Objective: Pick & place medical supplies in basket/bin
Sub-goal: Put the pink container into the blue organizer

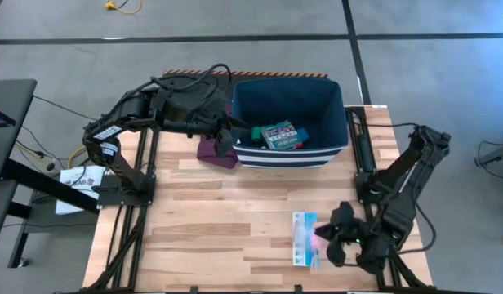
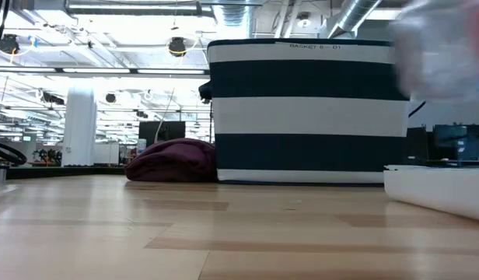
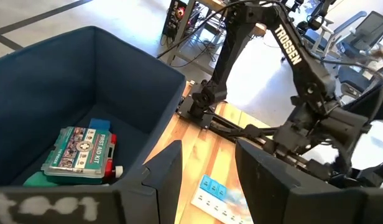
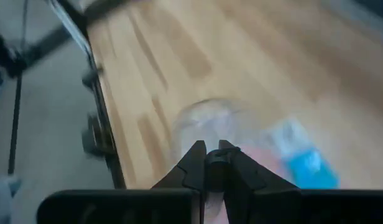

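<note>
The navy basket with white stripes stands at the table's far middle. In it lie a green-red flat box, a green block and a blue block. My left gripper hangs open over the basket's left rim, with nothing between its fingers. Near the table's near right corner my right gripper is shut on a pink roll in clear wrap, above the table. A blue-white pill strip lies flat on the wood just left of it. My right gripper pinches the pink roll's clear wrap between its two shut fingertips, slanting down from the table's right side. The roll is lifted clear of the table and sticks out beyond the fingertips. The picture is blurred, so I cannot tell more.
A maroon folded cloth lies against the basket's left side. The right arm's base rail runs along the table's right edge. Bare wood spreads between the basket and the near edge.
</note>
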Controlling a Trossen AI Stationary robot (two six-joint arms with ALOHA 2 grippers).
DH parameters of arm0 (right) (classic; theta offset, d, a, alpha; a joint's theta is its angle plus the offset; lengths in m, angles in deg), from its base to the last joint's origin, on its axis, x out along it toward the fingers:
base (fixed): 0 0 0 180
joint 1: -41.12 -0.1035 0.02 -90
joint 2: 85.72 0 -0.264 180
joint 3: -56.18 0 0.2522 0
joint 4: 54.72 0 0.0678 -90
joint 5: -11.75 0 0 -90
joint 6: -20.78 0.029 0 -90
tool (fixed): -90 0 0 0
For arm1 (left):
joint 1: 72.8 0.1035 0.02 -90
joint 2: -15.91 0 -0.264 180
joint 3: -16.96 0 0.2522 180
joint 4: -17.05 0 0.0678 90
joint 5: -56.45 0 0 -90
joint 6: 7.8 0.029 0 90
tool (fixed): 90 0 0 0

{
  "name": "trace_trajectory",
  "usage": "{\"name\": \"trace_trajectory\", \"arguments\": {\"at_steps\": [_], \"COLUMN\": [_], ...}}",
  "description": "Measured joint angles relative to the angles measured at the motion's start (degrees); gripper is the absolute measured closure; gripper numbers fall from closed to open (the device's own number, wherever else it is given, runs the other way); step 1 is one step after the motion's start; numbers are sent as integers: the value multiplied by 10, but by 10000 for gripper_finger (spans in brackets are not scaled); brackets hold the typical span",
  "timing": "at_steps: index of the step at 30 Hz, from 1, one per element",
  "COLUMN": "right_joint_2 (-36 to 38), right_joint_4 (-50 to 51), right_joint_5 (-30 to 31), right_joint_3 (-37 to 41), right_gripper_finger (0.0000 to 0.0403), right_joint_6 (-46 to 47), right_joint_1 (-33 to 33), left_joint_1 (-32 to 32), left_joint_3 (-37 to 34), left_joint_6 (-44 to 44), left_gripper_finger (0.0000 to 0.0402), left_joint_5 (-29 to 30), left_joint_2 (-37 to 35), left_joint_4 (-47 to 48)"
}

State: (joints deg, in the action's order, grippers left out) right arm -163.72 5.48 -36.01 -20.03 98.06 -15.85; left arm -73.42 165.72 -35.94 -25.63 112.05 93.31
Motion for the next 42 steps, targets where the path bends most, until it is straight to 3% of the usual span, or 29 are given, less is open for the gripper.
{"name": "trace_trajectory", "arguments": {"at_steps": [4, 9, 14, 17, 20, 27, 31, 38, 42], "right_joint_2": [0, 0, 2, 2, 2, -76, -149, -275, -328], "right_joint_4": [3, 1, -3, -2, 12, 241, 260, 256, 260], "right_joint_5": [76, 200, 207, 167, 91, -63, -149, -236, -282], "right_joint_3": [-65, -195, -318, -353, -357, -356, -356, -357, -358], "right_gripper_finger": [381, 378, 380, 376, 377, 378, 372, 380, 341], "right_joint_6": [-121, -338, -524, -586, -602, -466, -509, -538, -543], "right_joint_1": [56, 159, 294, 386, 487, 681, 728, 761, 776], "left_joint_1": [0, 0, 0, 0, 0, 0, 0, 0, 0], "left_joint_3": [0, 0, 0, 0, 0, 0, 0, 0, 0], "left_joint_6": [0, 0, 3, 12, 15, 56, 83, 94, 95], "left_gripper_finger": [264, 264, 264, 264, 264, 264, 264, 264, 264], "left_joint_5": [0, 1, 4, 4, 4, 4, 5, -1, -21], "left_joint_2": [0, 0, 0, 0, 0, 0, 0, 0, 0], "left_joint_4": [0, 0, 0, 0, 0, 1, 2, 19, 28]}}
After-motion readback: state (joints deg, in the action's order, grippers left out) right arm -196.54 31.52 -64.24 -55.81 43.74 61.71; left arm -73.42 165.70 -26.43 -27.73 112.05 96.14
